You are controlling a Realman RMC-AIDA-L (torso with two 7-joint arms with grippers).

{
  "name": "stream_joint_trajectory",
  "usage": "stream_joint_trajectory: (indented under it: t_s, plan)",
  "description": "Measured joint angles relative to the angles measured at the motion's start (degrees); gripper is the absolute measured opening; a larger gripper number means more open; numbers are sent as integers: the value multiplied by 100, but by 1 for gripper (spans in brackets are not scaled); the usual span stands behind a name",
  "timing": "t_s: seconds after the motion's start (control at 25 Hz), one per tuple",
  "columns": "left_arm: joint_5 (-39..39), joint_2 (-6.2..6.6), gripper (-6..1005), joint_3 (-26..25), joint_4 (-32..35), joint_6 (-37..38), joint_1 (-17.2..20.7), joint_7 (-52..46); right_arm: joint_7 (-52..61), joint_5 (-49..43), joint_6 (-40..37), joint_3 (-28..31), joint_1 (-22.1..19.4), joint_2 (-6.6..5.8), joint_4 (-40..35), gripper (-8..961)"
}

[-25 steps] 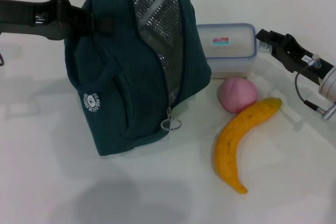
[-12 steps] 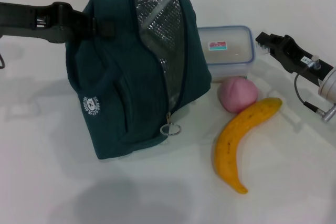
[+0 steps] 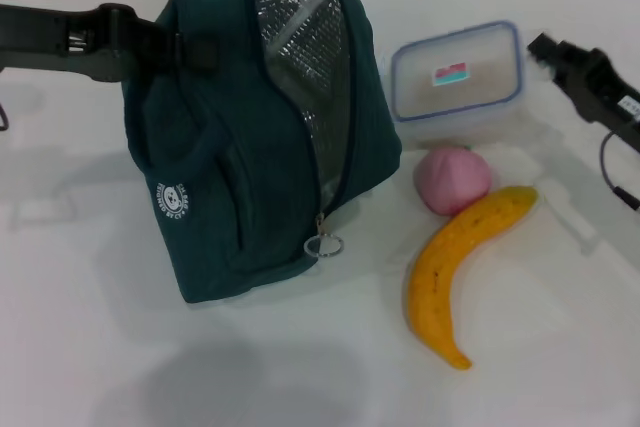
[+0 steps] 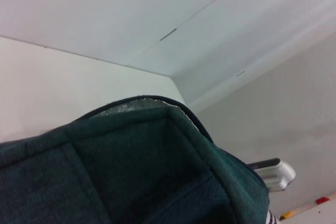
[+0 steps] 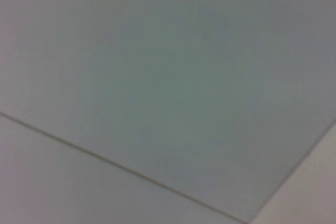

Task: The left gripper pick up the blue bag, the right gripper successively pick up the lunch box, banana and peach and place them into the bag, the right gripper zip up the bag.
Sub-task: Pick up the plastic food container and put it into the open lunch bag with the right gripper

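Note:
The blue bag (image 3: pixel 240 177) stands upright on the white table (image 3: pixel 90 347), its flap open and the silver lining showing. My left gripper (image 3: pixel 195 50) is shut on the bag's upper left side; the left wrist view shows the bag's fabric rim (image 4: pixel 131 171) and pale surfaces beyond it. The lunch box (image 3: pixel 458 77) hangs tilted above the table, right of the bag's opening. My right gripper (image 3: pixel 536 47) is shut on its right edge. The pink peach (image 3: pixel 452 179) lies below the box, touching the banana (image 3: pixel 455 272).
A metal zip ring (image 3: pixel 325 245) hangs at the lower end of the bag's opening. The right arm's cable (image 3: pixel 612 172) trails at the right edge. The right wrist view shows only a plain pale surface.
My right gripper has lifted the lunch box off the table and tipped it, rising up and to the right. Bag, peach and banana have stayed put.

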Motion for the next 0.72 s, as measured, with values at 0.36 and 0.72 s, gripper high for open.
stream_joint_trajectory:
  t_s: [0.36, 0.72]
  plan:
    - [-6, 0, 37, -27, -9, 0, 8, 0, 57, 211, -703, 259, -380, -8, -183, 95]
    - [-9, -15, 38, -36, -213, -12, -39, 2, 299, 665, -1499, 282, -694, -34, -237, 95]
